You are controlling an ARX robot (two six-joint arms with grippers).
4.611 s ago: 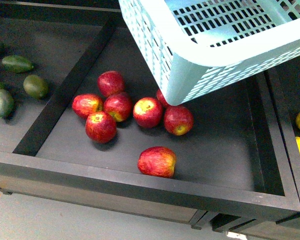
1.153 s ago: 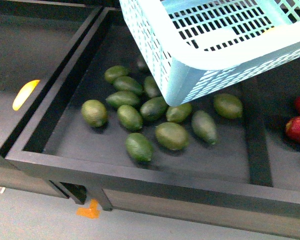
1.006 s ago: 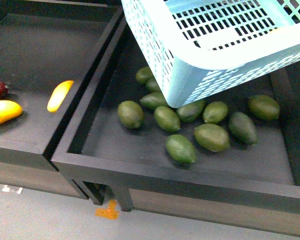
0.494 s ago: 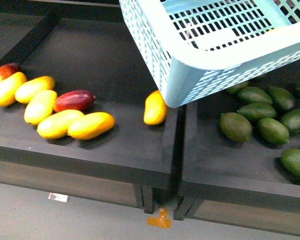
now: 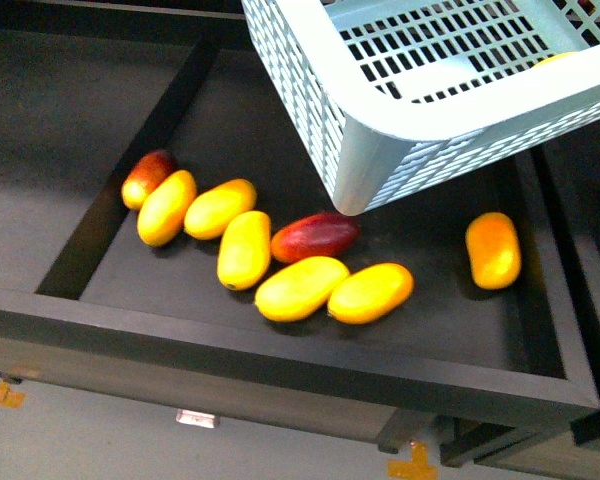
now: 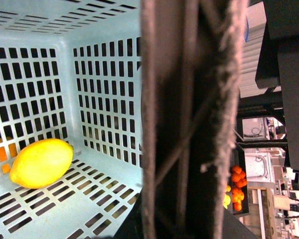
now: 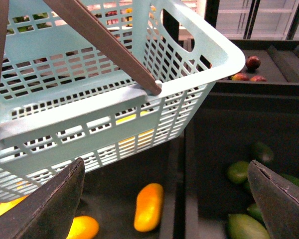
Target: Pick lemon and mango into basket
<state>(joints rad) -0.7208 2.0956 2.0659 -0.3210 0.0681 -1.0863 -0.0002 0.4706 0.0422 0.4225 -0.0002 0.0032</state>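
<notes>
Shift: since half a second ago the fruit is sliding right across the front view. The mango (image 5: 315, 236) is now sitting mid-frame, and the green fruit (image 7: 239, 172) is showing only to the right wrist camera.
Basket (image 5: 380, 165): hanging tilted above the surface (image 5: 440, 305), with its near corner looming just over the mango.
Lemon (image 6: 41, 163): lying inside the basket, in a corner of the slotted floor.
Mango: resting on the surface, tucked against the yellow mangoes (image 5: 300, 288).
Right pincer (image 7: 165, 167): fingers spread wide apart, gripping nothing, beside the basket.
Left pincer: the handle (image 6: 189, 119) is filling its view, so I cannot tell whether it is apart or clamped.
</notes>
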